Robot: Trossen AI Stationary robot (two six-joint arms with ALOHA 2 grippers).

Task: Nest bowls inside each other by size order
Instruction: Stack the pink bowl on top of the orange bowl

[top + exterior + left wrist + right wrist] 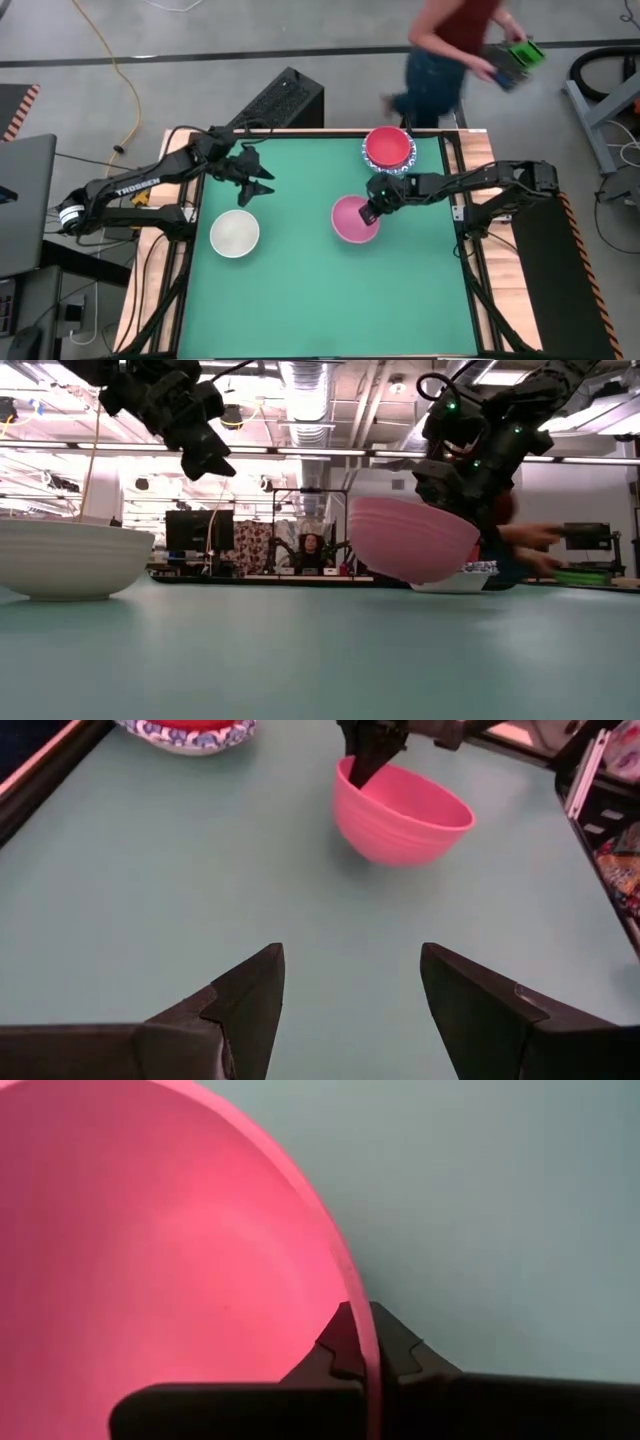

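Observation:
A pink bowl (353, 220) hangs over the table's middle right, with my right gripper (372, 208) shut on its rim. It also shows tilted in the low view, pink bowl (410, 540). A plain off-white bowl (235, 233) stands on its base at the middle left. At the far right, a red bowl (388, 147) sits inside a white bowl with a blue patterned rim (370, 160). My left gripper (252, 178) hovers open above the table, beyond the off-white bowl, its fingers (250, 990) wide apart and holding nothing. My right gripper pinches the pink bowl's rim (358, 1315) on the bowl's far-right side, one finger inside the bowl and one outside. The fingers slant down from the table's right. The bowl is lifted clear of the table and tilted, its held side lower.
A person (450, 45) walks past beyond the far edge, carrying a green and black object (515, 58). A black device (280, 100) lies at the far left edge. Bare green tabletop (330, 300) fills the near half.

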